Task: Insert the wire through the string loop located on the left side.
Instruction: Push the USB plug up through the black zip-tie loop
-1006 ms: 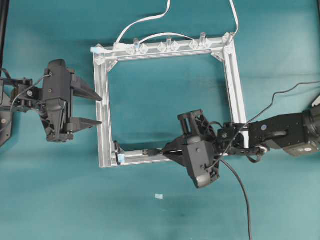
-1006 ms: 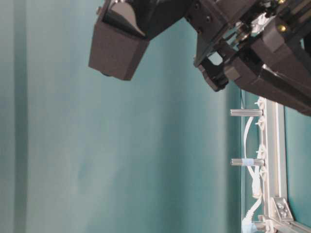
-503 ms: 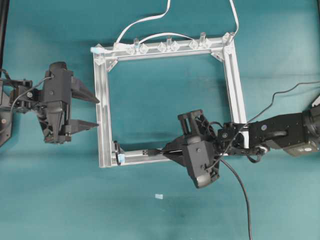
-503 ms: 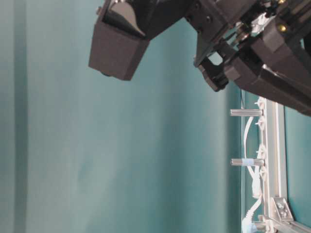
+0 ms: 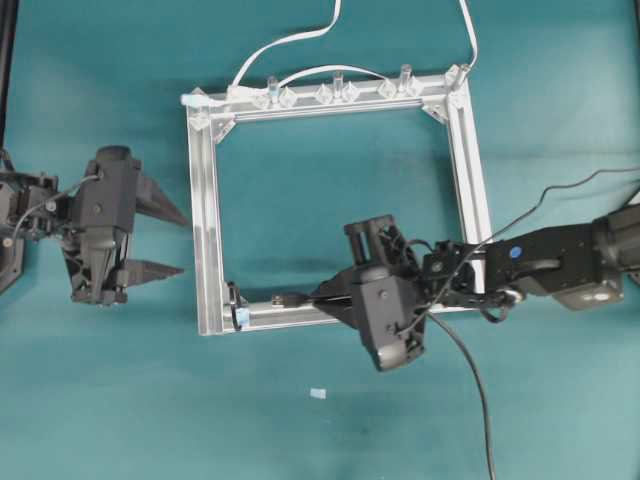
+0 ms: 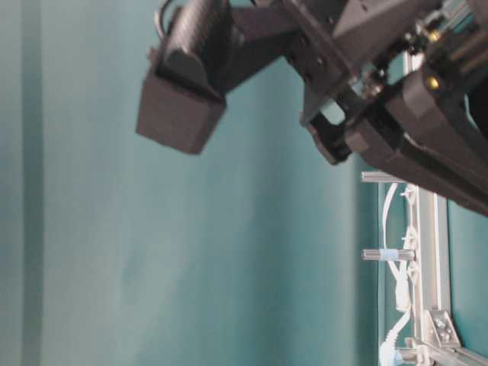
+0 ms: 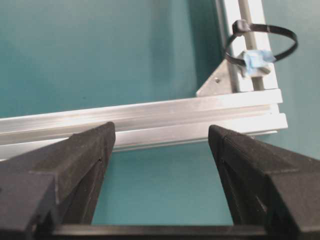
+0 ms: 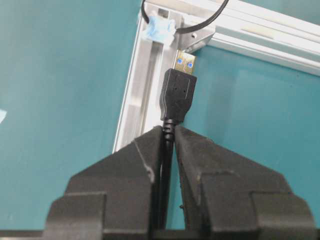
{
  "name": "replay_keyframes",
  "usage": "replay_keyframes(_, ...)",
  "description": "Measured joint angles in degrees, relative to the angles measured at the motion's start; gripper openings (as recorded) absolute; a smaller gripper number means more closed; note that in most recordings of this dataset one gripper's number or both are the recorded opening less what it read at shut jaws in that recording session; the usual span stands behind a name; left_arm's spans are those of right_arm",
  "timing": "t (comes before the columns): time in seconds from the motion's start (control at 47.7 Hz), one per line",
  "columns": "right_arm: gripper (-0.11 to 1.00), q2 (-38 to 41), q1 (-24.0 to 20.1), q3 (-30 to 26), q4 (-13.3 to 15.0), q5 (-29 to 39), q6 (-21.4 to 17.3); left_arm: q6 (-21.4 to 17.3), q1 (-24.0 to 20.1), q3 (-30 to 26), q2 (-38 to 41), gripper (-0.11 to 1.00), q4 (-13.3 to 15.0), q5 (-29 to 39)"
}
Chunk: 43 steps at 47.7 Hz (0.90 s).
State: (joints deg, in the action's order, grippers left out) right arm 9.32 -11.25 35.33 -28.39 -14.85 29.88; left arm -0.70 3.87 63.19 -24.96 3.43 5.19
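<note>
The wire (image 5: 470, 370) is a thin black cable ending in a dark USB plug (image 8: 178, 90) with a gold tip. My right gripper (image 5: 320, 298) is shut on the cable just behind the plug (image 5: 288, 299), as the right wrist view (image 8: 168, 131) shows. The plug points at the frame's front-left corner. There the string loop (image 7: 260, 42) stands, a thin dark loop with a pale blue tab (image 8: 159, 29). In the overhead view the loop (image 5: 236, 300) is a short gap left of the plug. My left gripper (image 5: 182, 243) is open and empty, left of the frame (image 7: 160, 132).
A square aluminium frame (image 5: 205, 200) lies flat on the teal table. Clear clips (image 5: 335, 92) and a white flat cable (image 5: 300, 40) sit along its far rail. A small pale scrap (image 5: 318, 393) lies in front of the frame. The wire trails off toward the front right.
My left gripper has drawn back to the left, away from the frame's left rail. My right gripper has shifted a little left with the wire, bringing the plug nearer the loop.
</note>
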Motion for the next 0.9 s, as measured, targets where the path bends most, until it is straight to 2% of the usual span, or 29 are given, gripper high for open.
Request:
replay_keyframes(0.231,0.10,2.3,0.1,-2.7,0.0,0.5,0.1,0.0,2.1,0.0,0.0,0.77,0.0,1.2)
replay_keyframes(0.608,0.10,5.7,0.4,-7.0,0.0,0.7,0.0,2.1,6.2,0.0,0.0,0.77,0.0,1.4)
replay_keyframes(0.901,0.10,7.6,1.0,-9.4,0.0,0.7,0.0,2.4,7.4,0.0,0.0,0.77,0.0,1.5)
